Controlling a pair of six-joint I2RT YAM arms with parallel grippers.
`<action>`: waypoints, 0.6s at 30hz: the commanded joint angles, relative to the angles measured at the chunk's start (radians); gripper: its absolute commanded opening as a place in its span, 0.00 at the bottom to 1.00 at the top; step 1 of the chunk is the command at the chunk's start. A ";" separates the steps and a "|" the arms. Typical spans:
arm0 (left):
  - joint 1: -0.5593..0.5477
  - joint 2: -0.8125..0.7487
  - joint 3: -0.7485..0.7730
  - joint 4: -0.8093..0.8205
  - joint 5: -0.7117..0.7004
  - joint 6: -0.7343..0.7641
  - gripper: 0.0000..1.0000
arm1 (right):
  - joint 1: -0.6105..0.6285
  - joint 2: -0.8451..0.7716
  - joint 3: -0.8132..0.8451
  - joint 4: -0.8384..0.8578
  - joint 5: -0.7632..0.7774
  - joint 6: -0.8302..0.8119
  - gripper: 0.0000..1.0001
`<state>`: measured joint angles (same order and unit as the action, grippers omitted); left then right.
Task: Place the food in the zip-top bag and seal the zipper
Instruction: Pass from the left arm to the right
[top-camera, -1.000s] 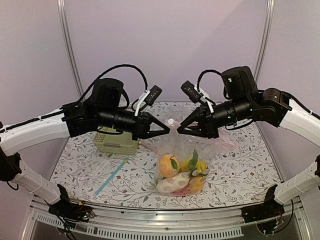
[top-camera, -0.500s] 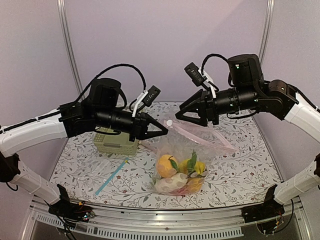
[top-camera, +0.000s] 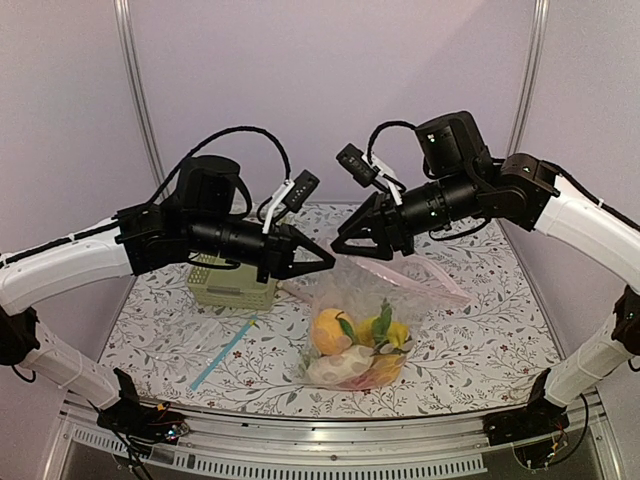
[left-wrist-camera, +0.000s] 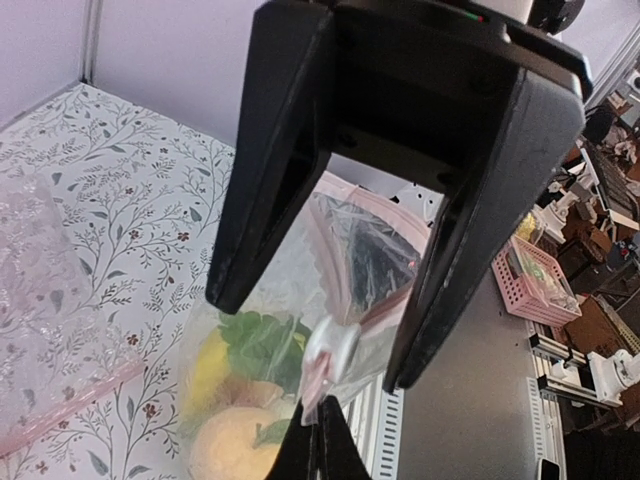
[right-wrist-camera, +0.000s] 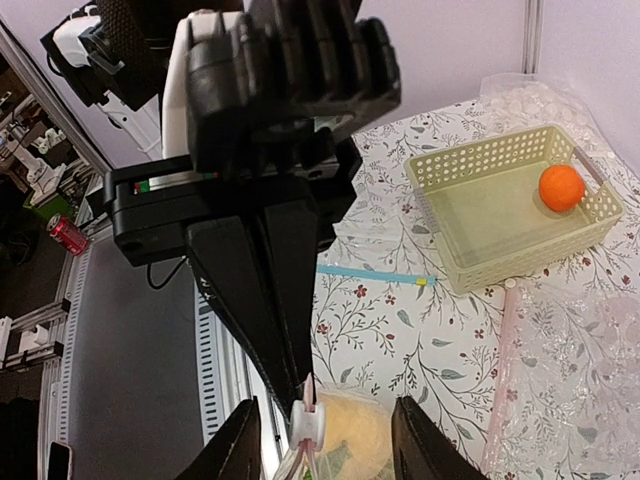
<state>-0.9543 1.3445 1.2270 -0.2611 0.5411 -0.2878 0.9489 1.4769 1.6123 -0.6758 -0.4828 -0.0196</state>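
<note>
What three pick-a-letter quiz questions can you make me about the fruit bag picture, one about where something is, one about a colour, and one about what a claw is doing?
1. Where is the loose orange?
A) in the basket
B) on the floor
C) on top of an arm

2. What colour is the strip on the flat bag?
A) red
B) blue
C) black

3. What is the left claw doing?
A) standing wide open
B) holding a banana
C) pinching the zip-top bag at its mouth

Answers:
1 A: the right wrist view shows it sitting in a corner of the basket.
2 B: the top view shows it pale blue.
3 C: its fingers are closed on the bag's top edge.
</note>
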 joint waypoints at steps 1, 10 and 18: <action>0.006 -0.028 -0.003 0.014 -0.005 0.012 0.00 | 0.003 0.014 0.028 -0.035 -0.030 -0.005 0.43; 0.006 -0.020 -0.003 0.015 -0.005 0.010 0.00 | 0.003 0.026 0.031 -0.034 -0.041 -0.009 0.27; 0.006 -0.024 -0.005 0.016 -0.026 0.010 0.00 | 0.003 0.026 0.028 -0.032 -0.032 -0.010 0.07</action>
<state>-0.9543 1.3407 1.2270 -0.2611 0.5308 -0.2882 0.9489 1.4929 1.6169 -0.6971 -0.5137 -0.0238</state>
